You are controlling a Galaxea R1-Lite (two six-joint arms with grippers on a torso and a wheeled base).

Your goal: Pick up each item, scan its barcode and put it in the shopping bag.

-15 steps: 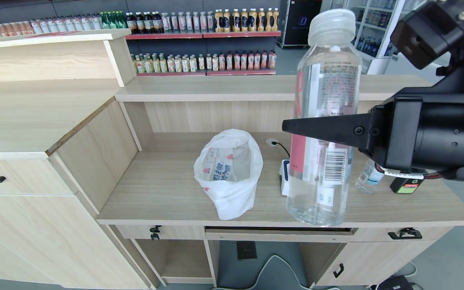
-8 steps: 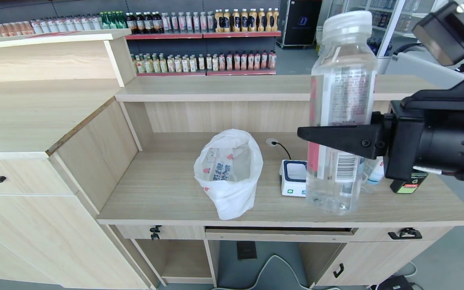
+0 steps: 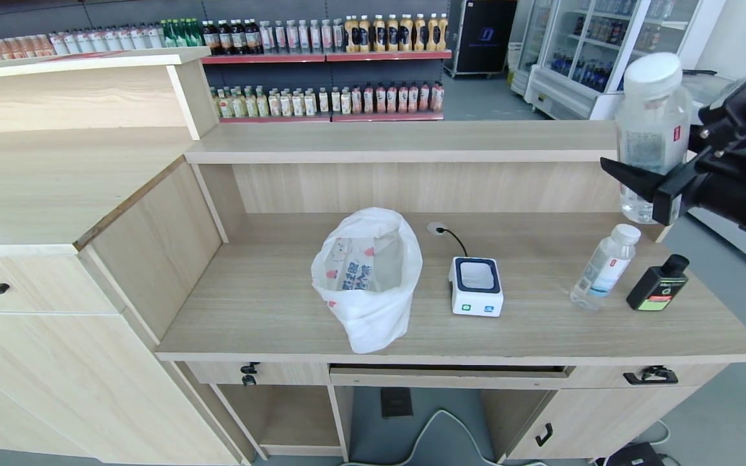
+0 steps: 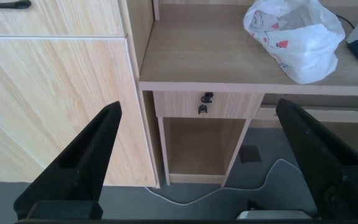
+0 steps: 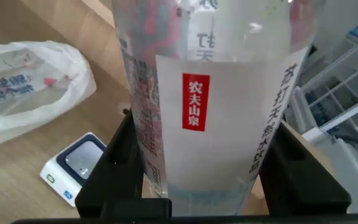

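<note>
Bottle (image 3: 650, 129) upright, pinched in right tool (image 3: 638, 178) — left tool (image 4: 197, 106) spread, low by desk (image 3: 269, 304)

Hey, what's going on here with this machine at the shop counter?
A two-armed robot is working a checkout. Its right gripper holds a large clear water bottle upright in the air at the right end of the desk, near a smaller bottle and a dark bottle standing there. The scanner sits mid-desk beside the open white shopping bag. The left gripper hangs open, low beside the desk, holding nothing.
</note>
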